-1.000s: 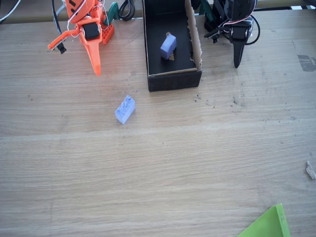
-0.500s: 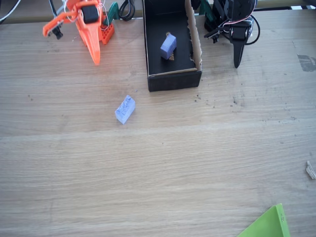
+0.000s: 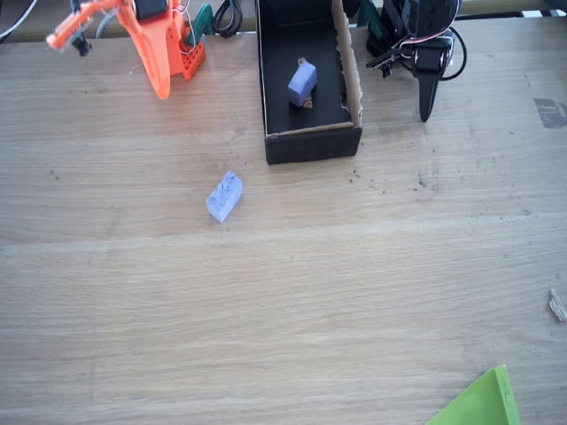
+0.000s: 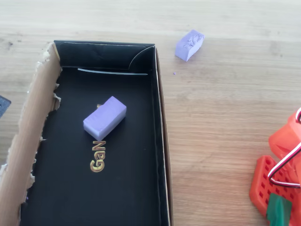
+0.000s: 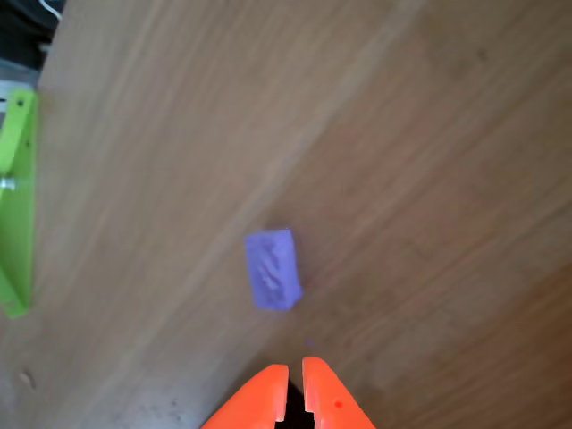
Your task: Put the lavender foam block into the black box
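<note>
Your gripper (image 5: 295, 384) shows 2 orange fingertips pressed nearly together, holding nothing, raised above the table (image 3: 292, 301). In the fixed view the orange arm (image 3: 146, 44) sits at top left. The lavender foam block (image 3: 224, 196) lies alone on bare wood, well apart from the black box (image 3: 310, 146), just off its near left corner. A similar purple block (image 4: 105, 118) lies inside the box. Step in hand: approach. Next you likely need to spread the fingers, descend over the block and line up across its narrow sides.
</note>
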### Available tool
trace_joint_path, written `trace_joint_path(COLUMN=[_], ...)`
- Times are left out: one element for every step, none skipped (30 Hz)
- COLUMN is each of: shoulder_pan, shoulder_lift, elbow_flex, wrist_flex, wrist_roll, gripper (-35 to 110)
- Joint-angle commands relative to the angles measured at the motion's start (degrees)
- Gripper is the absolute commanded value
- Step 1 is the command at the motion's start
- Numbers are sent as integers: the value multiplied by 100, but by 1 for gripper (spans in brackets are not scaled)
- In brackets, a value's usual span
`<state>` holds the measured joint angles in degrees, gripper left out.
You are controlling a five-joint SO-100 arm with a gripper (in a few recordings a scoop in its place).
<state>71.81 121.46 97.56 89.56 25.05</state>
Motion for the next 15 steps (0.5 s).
trace_joint_path(shoulder_pan=[97,97,97,79,53,18,-44,-79,-114,-141,-158,-167,-167,-211,-264], shoulder_lift=[-149,-202,-246,-272,-308,-325,-352,-369,-387,-387,-378,-360,-325,-299,-281], elbow_flex=[-281,-299,-316,-343,-378,-413,-448,-475,-492,-501,-510,-510,-510,-510,-510], wrist_flex=[185,185,193,202,211,211,220,255,281,299,299,316,325,334,343], wrist_roll=[202,167,141,88,35,-44,-79,-79,-62,-70,-105,-141,-176,-220,-246], gripper=[0,0,0,0,0,0,0,0,0,0,0,0,0,0,0])
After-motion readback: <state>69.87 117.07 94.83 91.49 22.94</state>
